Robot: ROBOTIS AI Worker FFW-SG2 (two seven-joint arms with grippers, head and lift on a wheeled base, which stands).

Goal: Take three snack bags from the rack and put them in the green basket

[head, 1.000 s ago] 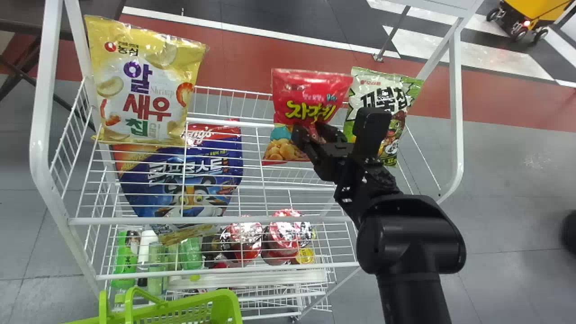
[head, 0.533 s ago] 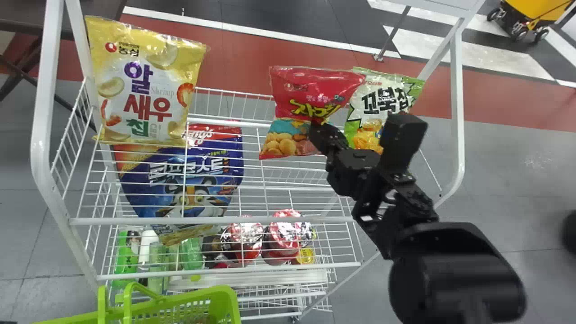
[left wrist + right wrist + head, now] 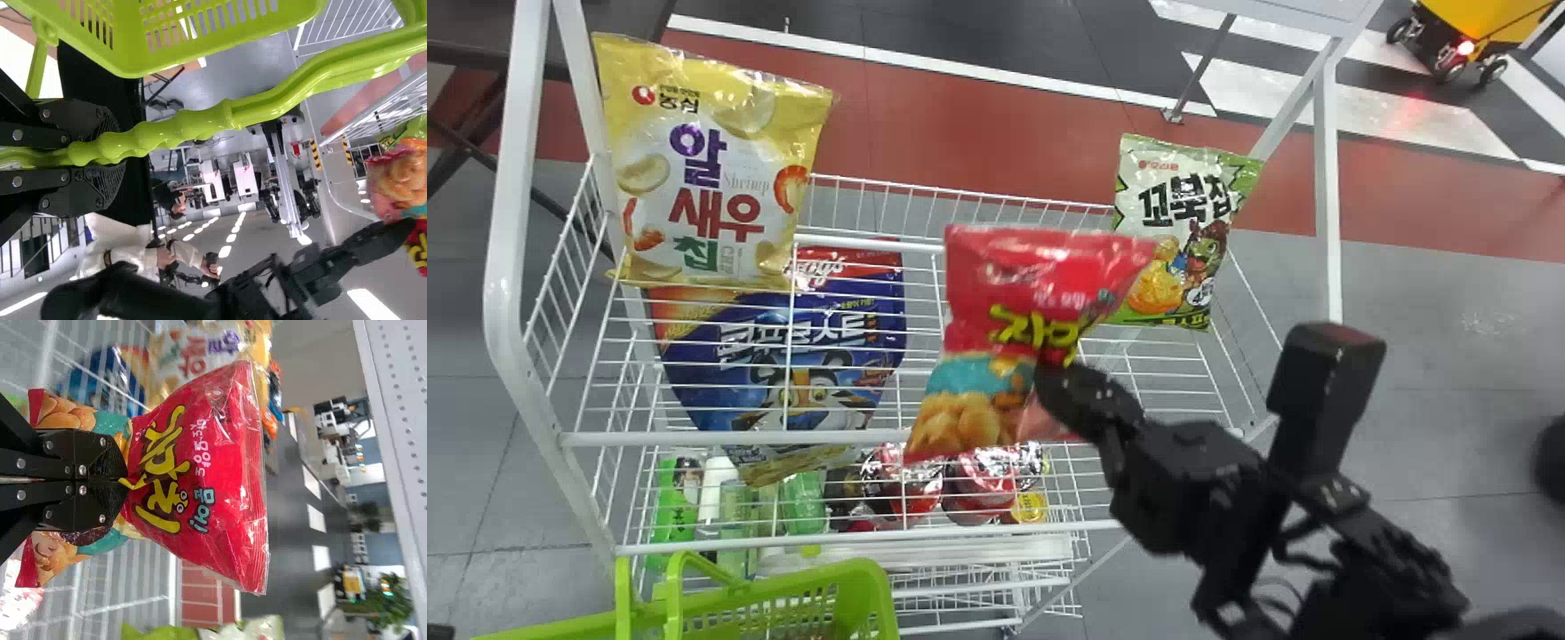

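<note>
My right gripper [image 3: 1054, 391] holds the red snack bag [image 3: 1040, 293] in front of the rack. In the right wrist view, the right gripper [image 3: 123, 482] is shut on the middle of the red snack bag [image 3: 207, 470], which bulges around it. A yellow snack bag [image 3: 711, 169] stands at the rack's upper left, a green snack bag [image 3: 1183, 231] at its right. The green basket [image 3: 783, 600] is at the bottom left; in the left wrist view, my left gripper [image 3: 93, 157] is shut on the handle of the green basket [image 3: 220, 40].
The white wire rack [image 3: 845, 437] spans the middle, with a blue cereal bag [image 3: 783, 356] behind its wires. Bottles [image 3: 734, 507] and red-lidded cups [image 3: 907, 480] are on the lower shelf. A dark table [image 3: 480, 36] stands at the far left.
The red bag has come away from the upper shelf beside the green bag, toward the robot and lower in the head view, held in the right gripper. The right arm has drawn back and rightward.
</note>
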